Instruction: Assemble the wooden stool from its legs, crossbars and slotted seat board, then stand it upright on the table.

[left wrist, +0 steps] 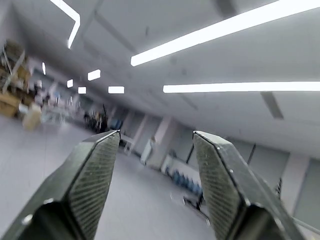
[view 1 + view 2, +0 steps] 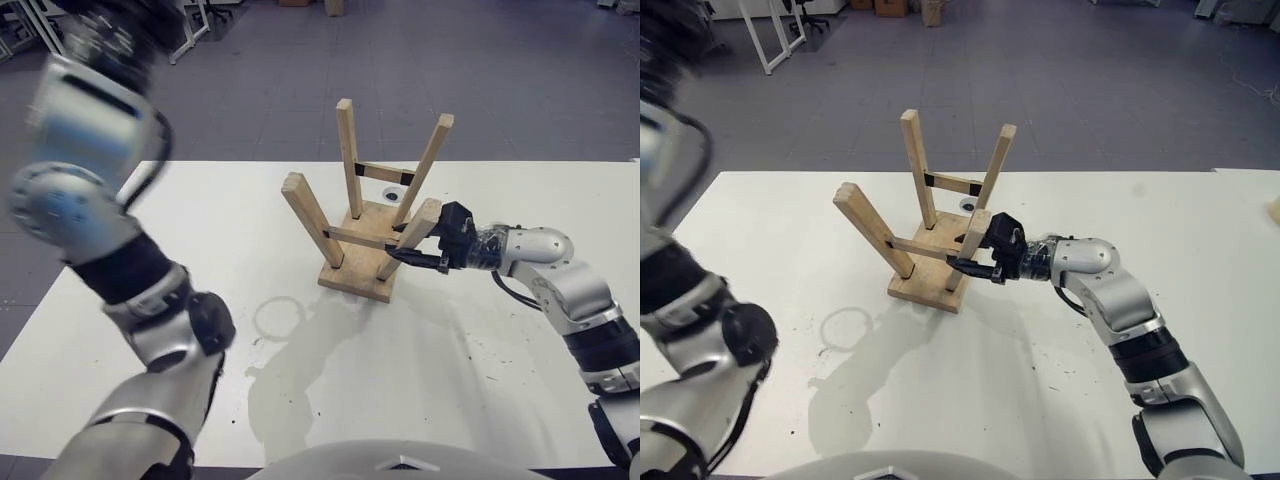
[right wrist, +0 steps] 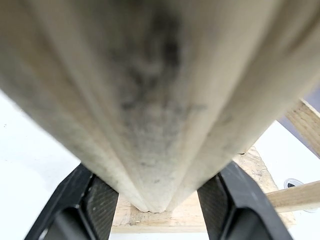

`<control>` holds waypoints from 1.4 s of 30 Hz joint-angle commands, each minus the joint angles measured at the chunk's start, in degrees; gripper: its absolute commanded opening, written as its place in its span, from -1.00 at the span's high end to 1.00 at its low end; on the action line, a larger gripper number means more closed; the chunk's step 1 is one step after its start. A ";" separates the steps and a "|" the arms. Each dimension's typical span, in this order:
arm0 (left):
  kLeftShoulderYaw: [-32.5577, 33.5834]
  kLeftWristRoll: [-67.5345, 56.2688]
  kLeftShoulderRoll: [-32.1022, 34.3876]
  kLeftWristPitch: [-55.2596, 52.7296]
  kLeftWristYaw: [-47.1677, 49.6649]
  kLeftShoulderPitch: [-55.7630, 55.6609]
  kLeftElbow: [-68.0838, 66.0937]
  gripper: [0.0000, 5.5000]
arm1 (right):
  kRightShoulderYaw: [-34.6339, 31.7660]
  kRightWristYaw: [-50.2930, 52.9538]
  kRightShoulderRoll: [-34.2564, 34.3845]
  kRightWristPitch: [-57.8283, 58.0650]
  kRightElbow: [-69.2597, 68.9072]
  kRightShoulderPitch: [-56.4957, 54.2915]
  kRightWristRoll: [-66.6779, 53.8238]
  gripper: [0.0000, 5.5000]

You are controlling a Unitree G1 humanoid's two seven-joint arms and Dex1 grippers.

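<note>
Pale wood stool (image 2: 370,218) w/ black joint marks, white table (image 2: 480,380), black right pincer (image 2: 400,256), grey floor (image 2: 480,80)

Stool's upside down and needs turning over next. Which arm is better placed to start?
Right. The right gripper is shut on a leg of the stool, which rests seat-down on the table. The left gripper is open, up high, facing the ceiling.

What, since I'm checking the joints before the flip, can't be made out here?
Right wrist view: the gripped leg sits against the lens, hiding its joint with the seat board.
Eye views: the right gripper crosses that leg's middle; slot seating unclear.
Eye views: the far crossbar joints are too small to judge.
</note>
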State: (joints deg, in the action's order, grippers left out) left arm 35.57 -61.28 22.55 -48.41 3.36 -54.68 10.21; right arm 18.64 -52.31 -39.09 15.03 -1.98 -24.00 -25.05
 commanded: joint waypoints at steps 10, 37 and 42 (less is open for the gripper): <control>-3.94 3.25 -0.75 0.53 4.18 12.08 -2.14 0.02 | 7.57 -16.05 0.18 1.40 17.59 -6.66 7.30 0.26; -39.92 34.48 1.43 3.88 -6.91 50.27 5.59 0.02 | -34.65 35.56 25.86 48.12 -32.37 -2.11 1.30 -0.52; -41.24 38.48 -0.29 6.33 -8.35 53.39 3.36 0.02 | -42.33 46.59 39.39 63.20 -40.67 -19.62 -5.97 -0.26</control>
State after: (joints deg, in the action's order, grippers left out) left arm -5.78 -24.30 22.67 -42.97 -4.19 -1.94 14.41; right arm -22.19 -8.31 -2.49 74.36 -41.50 -38.30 -29.42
